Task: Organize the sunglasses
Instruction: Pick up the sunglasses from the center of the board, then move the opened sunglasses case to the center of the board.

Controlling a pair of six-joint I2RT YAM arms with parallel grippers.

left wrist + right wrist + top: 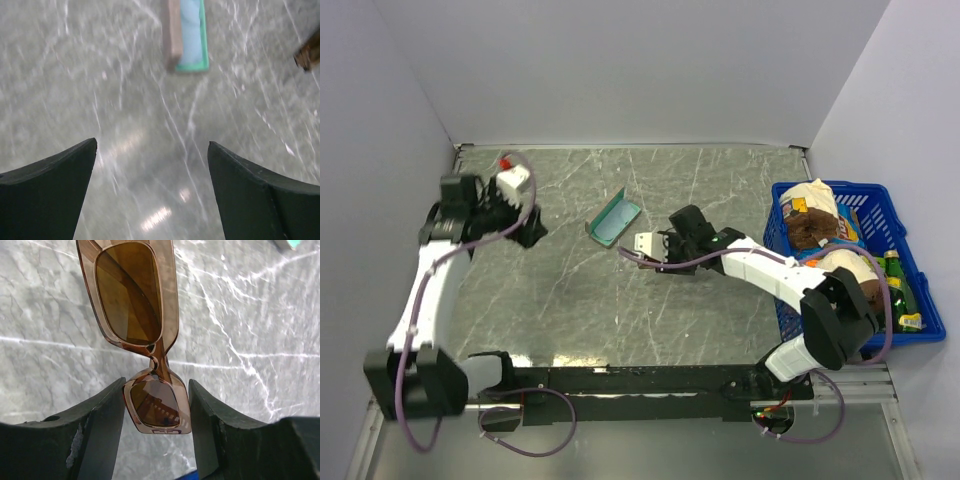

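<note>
The sunglasses (135,295), with amber-brown lenses in a translucent brown frame, hang from my right gripper (156,405), which is shut on one lens; the other lens sticks out ahead. In the top view my right gripper (655,257) holds the sunglasses (636,260) above the table, just right of the open case (613,221), which has a teal lining. My left gripper (530,228) is open and empty, left of the case. In the left wrist view the left gripper (152,142) faces the case (187,35), and a tip of the sunglasses (310,52) shows at the right edge.
A blue basket (920,290) holding packets and green bottles stands at the table's right edge. The table (570,300) is grey marble, walled at the back and both sides. A corner of the case (290,243) shows in the right wrist view.
</note>
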